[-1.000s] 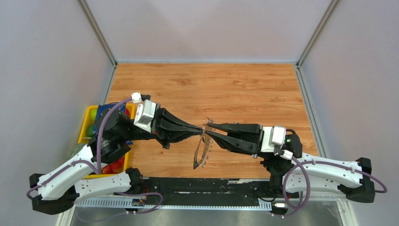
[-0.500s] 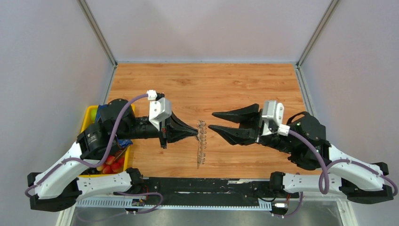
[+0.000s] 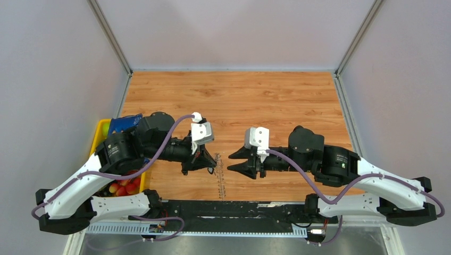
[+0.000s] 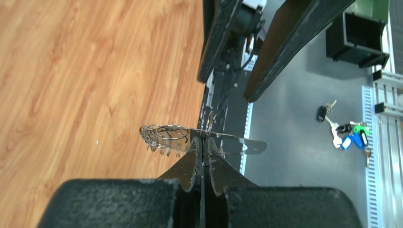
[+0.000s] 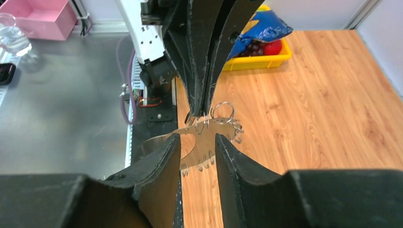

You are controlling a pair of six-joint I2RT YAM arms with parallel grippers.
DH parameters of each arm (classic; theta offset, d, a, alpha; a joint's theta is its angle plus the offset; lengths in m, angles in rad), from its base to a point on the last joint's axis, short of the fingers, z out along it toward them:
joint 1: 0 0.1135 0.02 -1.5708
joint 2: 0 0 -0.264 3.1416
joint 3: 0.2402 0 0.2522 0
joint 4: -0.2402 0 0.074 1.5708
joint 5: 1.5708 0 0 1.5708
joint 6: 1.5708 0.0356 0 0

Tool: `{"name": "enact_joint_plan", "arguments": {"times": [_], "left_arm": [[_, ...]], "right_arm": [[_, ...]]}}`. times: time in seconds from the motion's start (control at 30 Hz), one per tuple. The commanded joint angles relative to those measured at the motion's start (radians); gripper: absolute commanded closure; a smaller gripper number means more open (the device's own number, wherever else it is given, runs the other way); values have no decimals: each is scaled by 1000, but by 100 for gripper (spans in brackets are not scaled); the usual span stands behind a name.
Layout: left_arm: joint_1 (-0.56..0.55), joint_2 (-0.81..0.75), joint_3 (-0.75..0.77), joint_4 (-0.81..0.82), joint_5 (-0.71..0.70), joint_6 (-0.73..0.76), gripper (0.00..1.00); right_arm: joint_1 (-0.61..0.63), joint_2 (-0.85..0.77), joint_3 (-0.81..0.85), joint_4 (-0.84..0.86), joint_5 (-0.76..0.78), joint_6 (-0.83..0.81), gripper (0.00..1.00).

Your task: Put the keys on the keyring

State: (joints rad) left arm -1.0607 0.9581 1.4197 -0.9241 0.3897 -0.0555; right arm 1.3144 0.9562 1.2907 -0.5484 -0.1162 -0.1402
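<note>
Holding the keyring clear of the surface is the step in hand. The left gripper is clamped tight on the rim, and the keyring hangs from it edge-on, between the 2 arms near the front edge. A few small rings bunch on the rim beside the grip.

Facing it, the right gripper stands with its jaws apart and the keyring's edge in line with the gap. Whether either finger touches the metal I cannot tell, but it carries no key, so I judge that no key is being threaded yet.

The next move calls for the right gripper to close on the keyring before the left gripper lets go.

Some keys with coloured tags lie on the grey floor past the front edge, well apart from both grippers. Only the left wrist camera shows them, too small to count.
</note>
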Motion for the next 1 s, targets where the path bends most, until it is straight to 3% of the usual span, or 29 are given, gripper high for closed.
{"name": "enact_joint_plan", "arguments": {"times": [0.0, 0.33, 0.97], "left_arm": [[-5, 8, 43, -84, 4, 37, 100], [-6, 55, 61, -145, 47, 95, 100], [-7, 66, 82, -153, 87, 95, 100]], "right_arm": [[2, -6, 15, -50, -59, -4, 63], [2, 30, -72, 48, -164, -47, 67], [2, 28, -141, 248, -122, -68, 70]]}}
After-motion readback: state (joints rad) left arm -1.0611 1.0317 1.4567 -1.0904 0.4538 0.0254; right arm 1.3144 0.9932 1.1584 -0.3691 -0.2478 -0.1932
